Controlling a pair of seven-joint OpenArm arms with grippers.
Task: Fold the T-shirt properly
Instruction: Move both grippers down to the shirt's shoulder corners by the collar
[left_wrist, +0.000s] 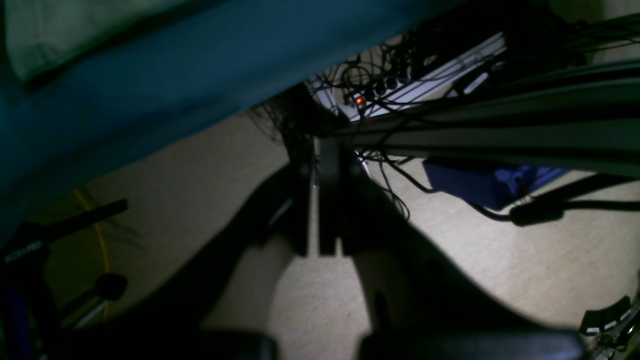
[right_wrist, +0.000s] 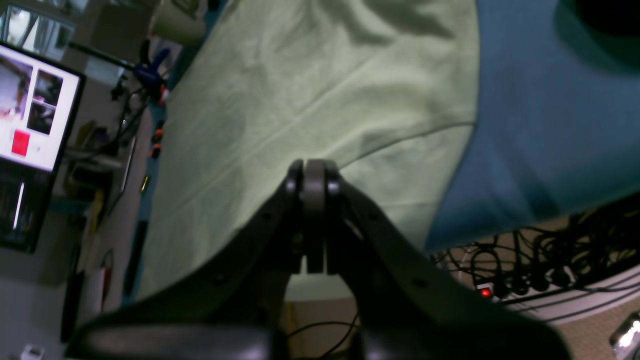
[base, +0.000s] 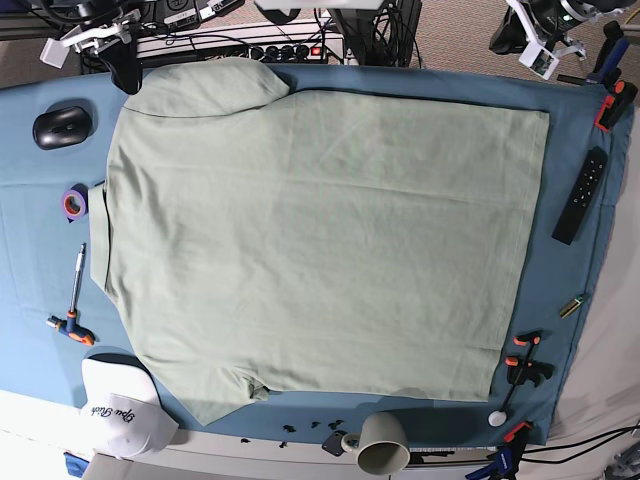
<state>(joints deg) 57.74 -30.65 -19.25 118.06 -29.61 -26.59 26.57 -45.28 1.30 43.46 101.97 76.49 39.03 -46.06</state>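
The T-shirt (base: 310, 235) lies spread flat on the blue table cloth (base: 40, 250), pale sage-green, its sleeves at the left and its hem toward the right. In the right wrist view my right gripper (right_wrist: 312, 172) is shut on nothing and hangs just off the table's edge, with the T-shirt (right_wrist: 320, 90) ahead of it. In the base view it sits at the top left (base: 123, 72), next to a sleeve. My left gripper (left_wrist: 320, 155) is shut and empty over the floor beside the table. In the base view it sits at the top right (base: 540, 55), away from the shirt.
Around the shirt lie a black mouse (base: 62, 127), a tape roll (base: 75, 203), a screwdriver (base: 75, 300), a white cap (base: 125, 410), a mug (base: 380, 443), a black remote (base: 580, 196) and clamps (base: 527, 360). A power strip with cables (base: 280, 48) lies behind the table. A monitor (right_wrist: 30, 130) stands to the side.
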